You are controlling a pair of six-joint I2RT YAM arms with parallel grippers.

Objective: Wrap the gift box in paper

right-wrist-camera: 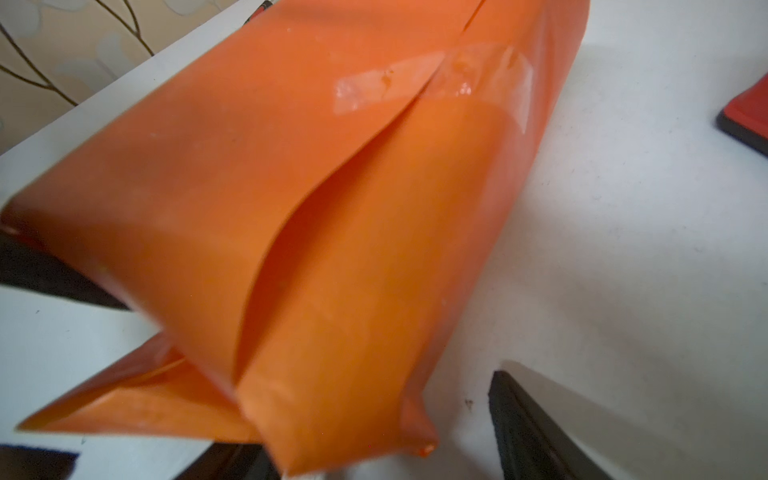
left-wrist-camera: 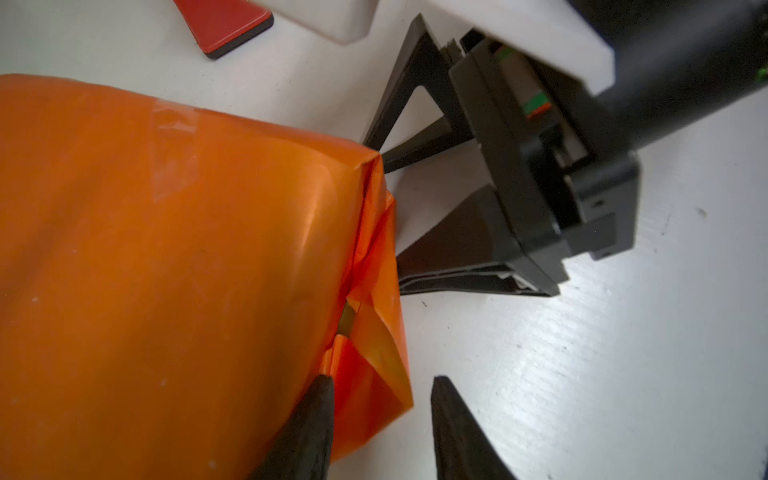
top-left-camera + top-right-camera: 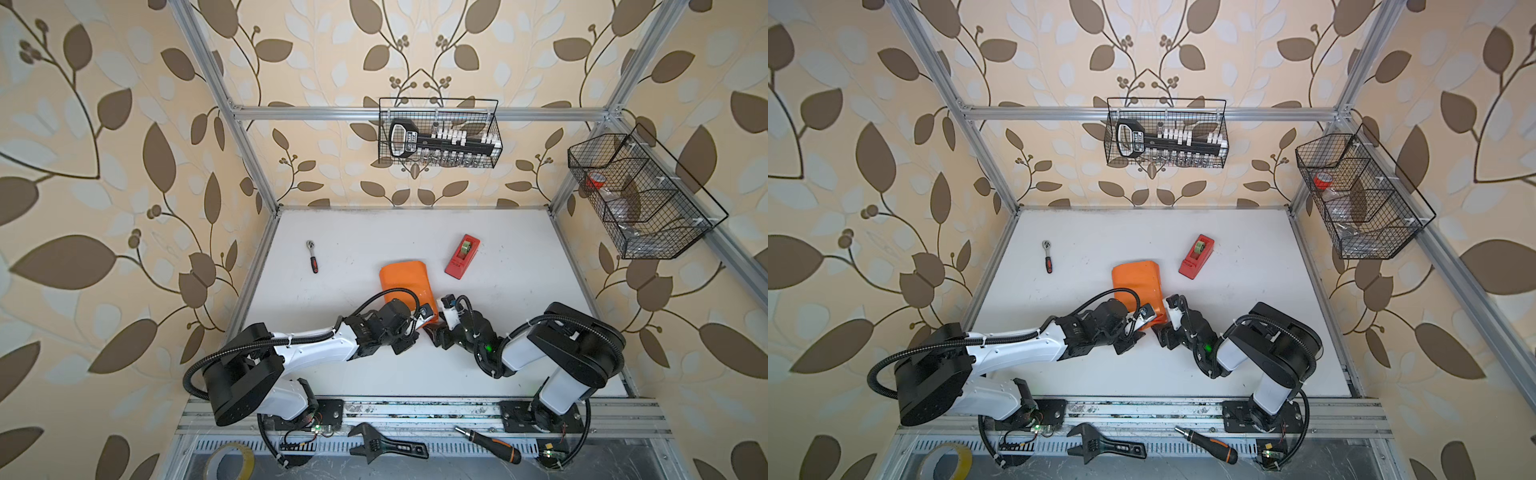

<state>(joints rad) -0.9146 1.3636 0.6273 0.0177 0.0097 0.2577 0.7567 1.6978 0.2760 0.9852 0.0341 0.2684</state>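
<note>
The paper [image 3: 405, 282] [image 3: 1138, 282], glossy orange side out, is folded round the gift box as a parcel in the middle of the table; the gift box itself is hidden inside. Clear tape [image 1: 432, 83] holds the long seam. At the parcel's near end my left gripper [image 2: 382, 399] [image 3: 415, 330] is open. One fingertip [image 2: 322, 399] rests against the loose folded end flap, the other stands off over bare table. My right gripper [image 1: 365, 415] [image 3: 434, 332] is open too, its fingers [image 2: 453, 249] pointing at that same end from the opposite side, nothing clamped.
A red tape dispenser [image 3: 462, 256] lies just behind and right of the parcel. A ratchet [image 3: 311, 256] lies at the back left. Wire baskets [image 3: 440, 133] [image 3: 640, 191] hang on the back and right frame. A wrench [image 3: 386, 446], a screwdriver [image 3: 488, 444] and a tape roll [image 3: 228, 461] lie along the front rail.
</note>
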